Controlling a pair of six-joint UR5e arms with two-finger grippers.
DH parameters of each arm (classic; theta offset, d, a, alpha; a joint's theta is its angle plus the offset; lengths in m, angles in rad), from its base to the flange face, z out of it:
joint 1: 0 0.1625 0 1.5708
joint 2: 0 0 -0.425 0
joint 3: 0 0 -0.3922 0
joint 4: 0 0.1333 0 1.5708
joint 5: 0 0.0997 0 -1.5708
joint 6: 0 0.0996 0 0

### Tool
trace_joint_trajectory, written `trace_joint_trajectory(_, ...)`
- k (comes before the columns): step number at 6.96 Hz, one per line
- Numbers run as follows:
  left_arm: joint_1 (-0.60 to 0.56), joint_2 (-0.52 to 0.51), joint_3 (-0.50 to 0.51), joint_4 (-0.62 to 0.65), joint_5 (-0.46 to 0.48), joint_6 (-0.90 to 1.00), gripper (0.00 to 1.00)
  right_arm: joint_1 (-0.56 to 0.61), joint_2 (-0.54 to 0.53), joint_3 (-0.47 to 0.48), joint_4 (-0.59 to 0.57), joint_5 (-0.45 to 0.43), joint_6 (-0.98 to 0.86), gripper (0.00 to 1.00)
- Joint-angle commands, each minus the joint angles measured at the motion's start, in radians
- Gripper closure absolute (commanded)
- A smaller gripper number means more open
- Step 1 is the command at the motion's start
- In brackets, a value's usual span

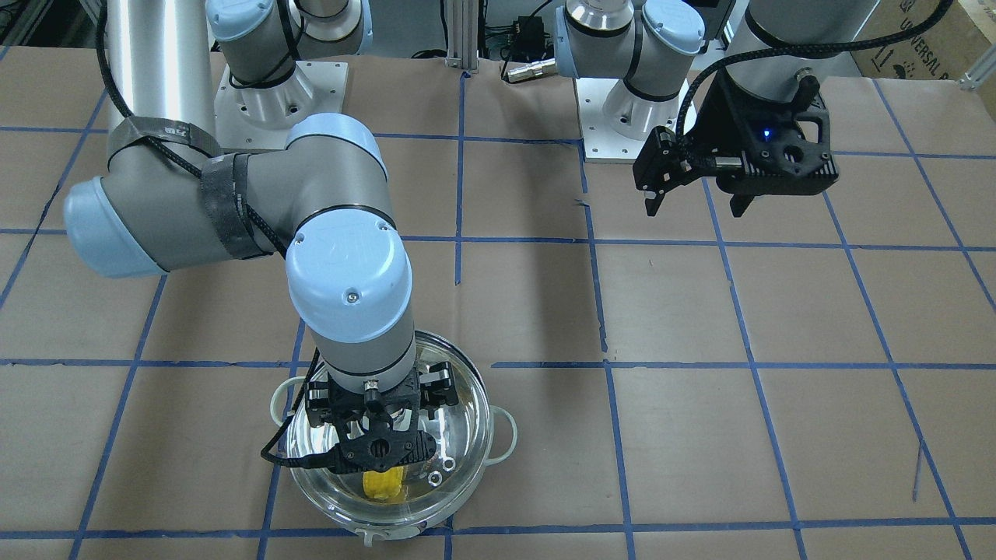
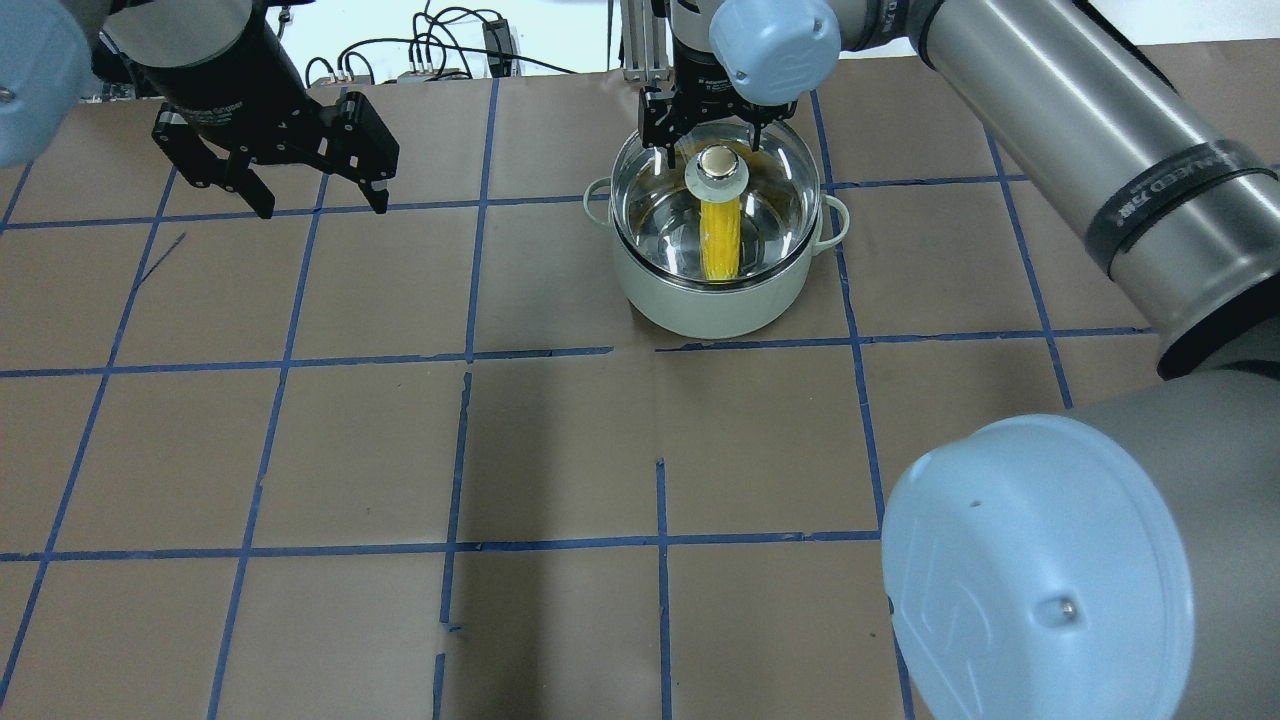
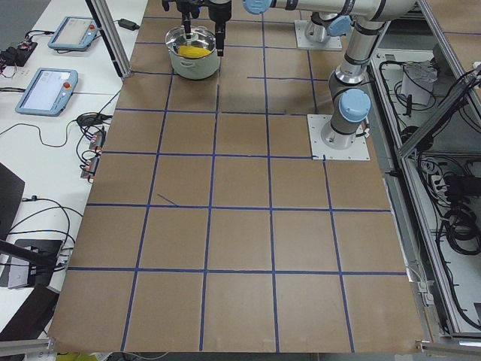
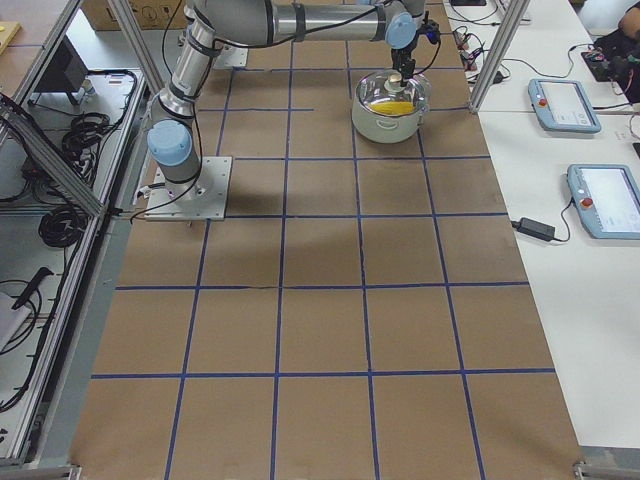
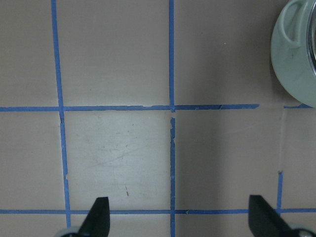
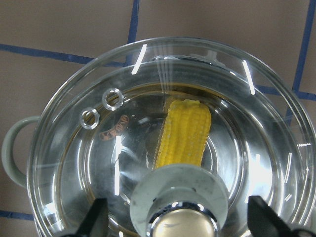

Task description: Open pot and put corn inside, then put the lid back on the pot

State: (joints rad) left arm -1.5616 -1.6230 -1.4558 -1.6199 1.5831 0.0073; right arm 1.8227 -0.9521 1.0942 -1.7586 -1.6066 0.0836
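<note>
— Left tool point(image 2: 322, 207) first?
— Spread, holding nothing, hanging over the worktop point(image 2: 560, 450), well apart from the pot point(image 2: 700, 305).
— And in the pot?
— Corn point(image 2: 720, 240) lying inside, lid point(image 2: 790, 190) seated on top, by the look of it.
— Right tool point(image 6: 180, 218)?
— Spread either side of the knob point(image 6: 180, 195), not touching it. Looks like the last step, lid set back and let go.
— Next?
— Lift straight up, without snagging the knob or shifting the lid.

the lid knob point(image 6: 178, 197) hides one end of the corn point(image 6: 183, 133).
</note>
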Motion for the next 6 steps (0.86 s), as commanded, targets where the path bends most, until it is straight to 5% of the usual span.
trace_joint_trajectory(1, 0.000, 0.000, 0.000, 0.000, 0.000, -0.001, 0.00, 0.015, 0.013, -0.017, -0.005, 0.002, 0.004, 0.01)
trace_joint_trajectory(6, 0.000, 0.000, 0.000, 0.000, -0.002, -0.003, 0.00, 0.038, 0.027, -0.048, -0.004, -0.001, 0.004, 0.01)
